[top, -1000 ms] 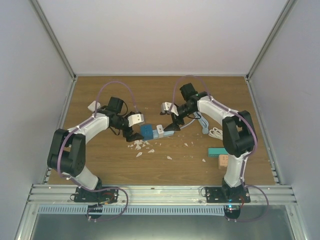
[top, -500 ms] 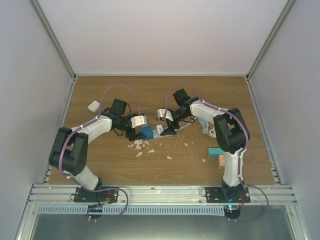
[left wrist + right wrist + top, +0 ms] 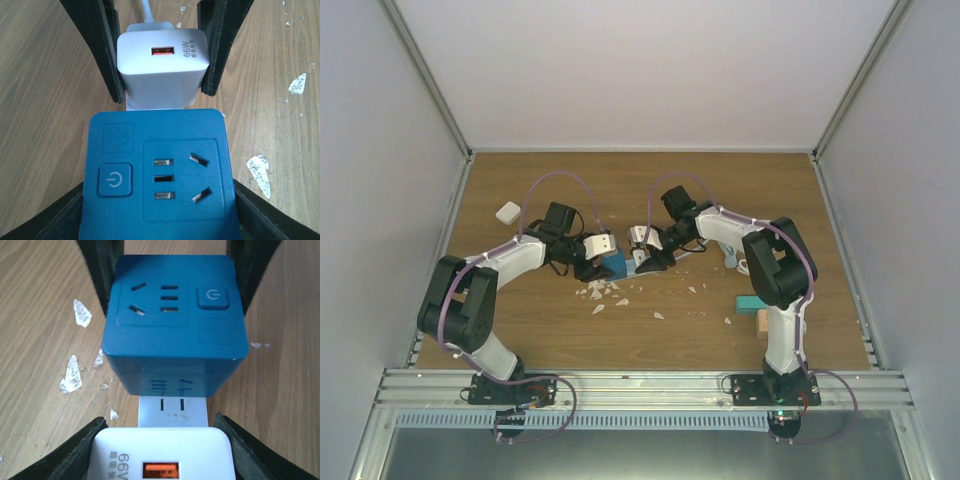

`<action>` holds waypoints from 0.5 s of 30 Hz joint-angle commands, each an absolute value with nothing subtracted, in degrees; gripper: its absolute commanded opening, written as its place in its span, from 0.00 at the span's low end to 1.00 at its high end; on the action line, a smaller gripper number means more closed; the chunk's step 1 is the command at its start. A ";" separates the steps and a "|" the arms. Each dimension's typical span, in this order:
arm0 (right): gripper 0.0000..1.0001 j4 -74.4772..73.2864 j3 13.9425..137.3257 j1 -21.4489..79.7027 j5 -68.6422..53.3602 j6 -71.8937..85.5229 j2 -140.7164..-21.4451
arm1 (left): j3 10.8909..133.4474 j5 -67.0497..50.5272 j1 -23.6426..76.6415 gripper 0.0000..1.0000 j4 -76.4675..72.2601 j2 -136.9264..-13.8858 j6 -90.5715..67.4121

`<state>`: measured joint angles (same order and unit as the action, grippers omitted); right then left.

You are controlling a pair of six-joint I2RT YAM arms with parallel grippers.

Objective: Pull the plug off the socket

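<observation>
A blue cube socket [image 3: 613, 264] with a power button lies mid-table, and a white 66W plug [image 3: 638, 260] sits to its right on the same white power strip [image 3: 172, 410]. My left gripper [image 3: 608, 266] is shut on the socket [image 3: 157, 170], its fingers pressing both sides. My right gripper [image 3: 646, 258] is shut on the plug [image 3: 160, 447], whose sides touch both fingers. In the left wrist view the plug [image 3: 162, 65] shows beyond the socket between the right arm's fingers [image 3: 105, 55]. In the right wrist view the socket [image 3: 172, 305] stands beyond the plug.
White crumbs [image 3: 605, 292] are scattered just in front of the socket. A teal block [image 3: 753, 303] and a wooden block [image 3: 766, 322] lie at the right, near a coiled white cable [image 3: 752, 266]. A small white object [image 3: 507, 211] rests at the far left.
Both arms have moved inward to the socket and plug. Both sets of jaws have narrowed from wide open onto the socket and the plug.
</observation>
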<state>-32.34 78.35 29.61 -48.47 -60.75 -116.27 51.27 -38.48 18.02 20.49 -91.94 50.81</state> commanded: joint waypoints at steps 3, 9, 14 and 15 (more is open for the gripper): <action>0.47 -29.40 76.53 29.97 -46.42 -60.69 -117.55 | 50.51 -41.06 18.94 0.42 16.77 -88.59 50.89; 0.34 -28.82 76.38 29.97 -44.99 -59.61 -118.20 | 49.57 -44.28 18.96 0.34 15.30 -85.22 51.40; 0.22 -28.78 77.01 29.97 -43.03 -58.45 -118.62 | 49.87 -47.69 18.94 0.27 14.58 -84.20 49.63; 0.20 -28.94 77.14 29.97 -42.67 -58.40 -118.66 | 50.18 -48.09 18.90 0.26 15.05 -84.53 49.52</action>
<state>-30.50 77.65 29.63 -49.82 -59.33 -116.27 48.82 -37.89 18.28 19.05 -88.01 50.37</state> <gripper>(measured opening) 0.536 0.637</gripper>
